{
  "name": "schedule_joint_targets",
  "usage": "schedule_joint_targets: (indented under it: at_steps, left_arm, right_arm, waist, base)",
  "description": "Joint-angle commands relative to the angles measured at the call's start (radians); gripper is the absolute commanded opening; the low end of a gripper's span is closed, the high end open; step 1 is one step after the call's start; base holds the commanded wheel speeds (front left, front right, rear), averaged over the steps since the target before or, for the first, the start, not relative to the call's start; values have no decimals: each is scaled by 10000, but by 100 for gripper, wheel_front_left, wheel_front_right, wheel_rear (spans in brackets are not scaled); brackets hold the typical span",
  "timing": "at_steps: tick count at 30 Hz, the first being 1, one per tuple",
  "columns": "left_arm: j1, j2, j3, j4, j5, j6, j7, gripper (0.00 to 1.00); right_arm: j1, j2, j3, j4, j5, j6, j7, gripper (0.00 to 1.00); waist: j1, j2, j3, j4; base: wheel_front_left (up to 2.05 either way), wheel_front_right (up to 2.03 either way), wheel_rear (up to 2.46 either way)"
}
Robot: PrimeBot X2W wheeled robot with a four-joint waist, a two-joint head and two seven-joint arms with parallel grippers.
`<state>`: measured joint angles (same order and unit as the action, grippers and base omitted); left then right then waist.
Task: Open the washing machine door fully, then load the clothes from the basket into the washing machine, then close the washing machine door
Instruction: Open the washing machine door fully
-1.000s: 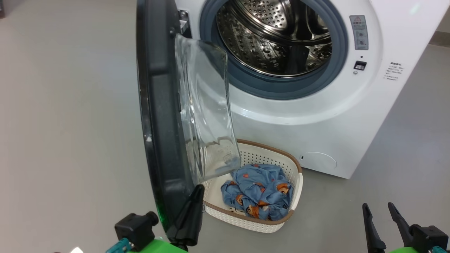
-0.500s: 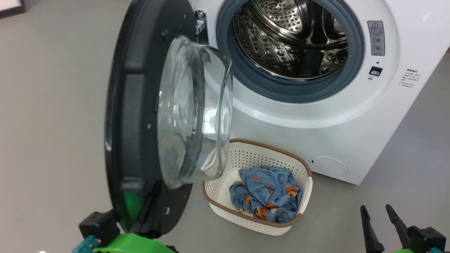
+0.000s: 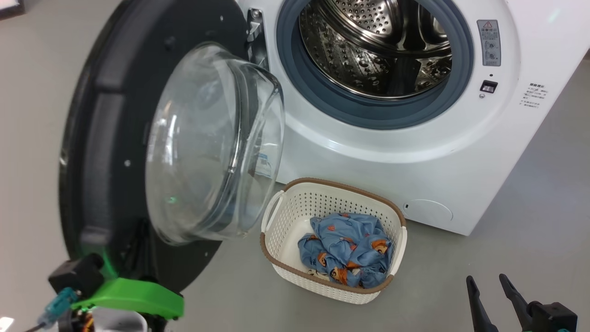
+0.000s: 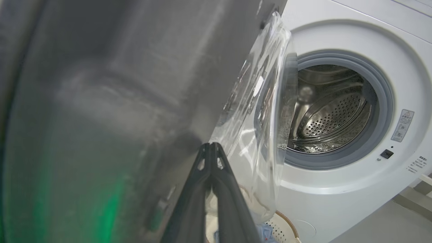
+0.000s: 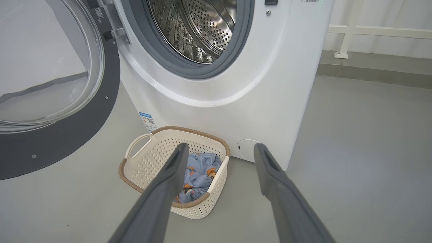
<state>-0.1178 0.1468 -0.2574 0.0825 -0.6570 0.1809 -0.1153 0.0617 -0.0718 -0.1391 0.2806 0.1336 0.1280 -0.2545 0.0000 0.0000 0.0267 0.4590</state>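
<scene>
The washing machine (image 3: 415, 138) stands with its steel drum (image 3: 373, 46) exposed. The washing machine door (image 3: 101, 138) hangs swung out to the left, its glass bowl (image 3: 212, 143) facing me. My left gripper (image 4: 211, 148) is shut and empty, its fingertips lying against the door's dark inner face beside the glass. Its green wrist mount (image 3: 133, 297) sits under the door's lower edge. On the floor before the machine, the basket (image 3: 276, 258) holds the clothes (image 3: 345, 249), a blue printed bundle. At the lower right, my right gripper (image 3: 491, 295) hangs open above the floor, and the basket (image 5: 141, 168) lies beyond its fingers.
Grey floor surrounds the machine on the left and right. A round lower cover (image 3: 426, 210) sits near the machine's bottom corner. A white rail (image 5: 371, 32) runs along the wall base behind the machine's right side.
The door has swung further open to the left, and my left arm has moved left with it. The head camera has shifted. The right gripper has stayed open.
</scene>
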Motion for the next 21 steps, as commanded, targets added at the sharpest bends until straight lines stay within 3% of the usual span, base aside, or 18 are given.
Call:
schedule_joint_targets:
  at_steps: [1, 21]
  left_arm:
    - [-638, 382, 666, 21, -52, 190, -179, 0]
    - [-2775, 935, 1894, 3864, -415, -65, -1109, 0]
  right_arm:
    - [-114, -184, 295, -193, 121, 27, -72, 100]
    - [-164, -133, 277, -87, 133, 27, -72, 100]
  waist:
    - [0, 0, 62, -34]
    - [0, 0, 117, -114]
  base:
    - [0, 0, 0]
    - [0, 0, 0]
